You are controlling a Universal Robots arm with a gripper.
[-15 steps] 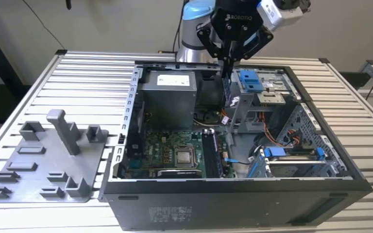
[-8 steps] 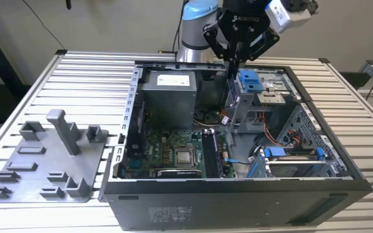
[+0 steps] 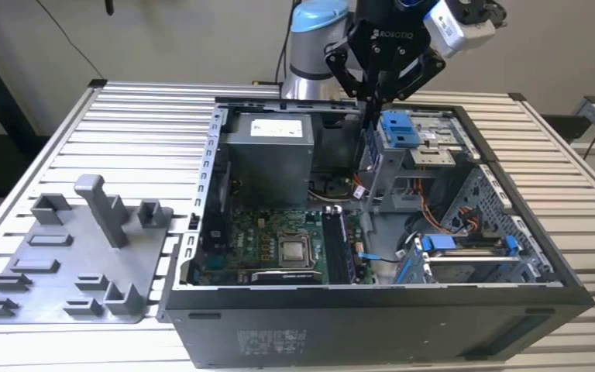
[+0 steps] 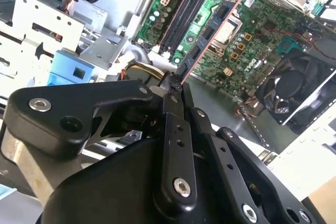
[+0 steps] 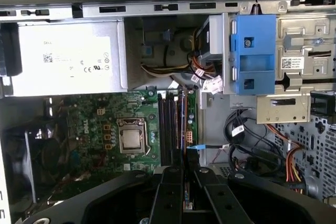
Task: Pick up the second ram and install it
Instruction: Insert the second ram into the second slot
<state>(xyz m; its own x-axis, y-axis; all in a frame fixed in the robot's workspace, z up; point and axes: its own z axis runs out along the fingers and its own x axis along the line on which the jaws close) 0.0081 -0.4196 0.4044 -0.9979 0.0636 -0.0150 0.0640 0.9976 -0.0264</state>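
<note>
My gripper hangs over the back of the open computer case, shut on the second ram, which hangs on edge below the fingertips. In the second wrist view the ram is a long dark blue board with black chips, reaching from the gripper out over the motherboard. In the first wrist view the gripper holds the ram edge-on, in line with the black memory slots and still above them. The slots lie beside the ram.
Inside the case are the grey power supply, the processor, a fan, blue drive-bay clips and loose cables. A grey parts fixture with an upright post lies at the exterior view's left.
</note>
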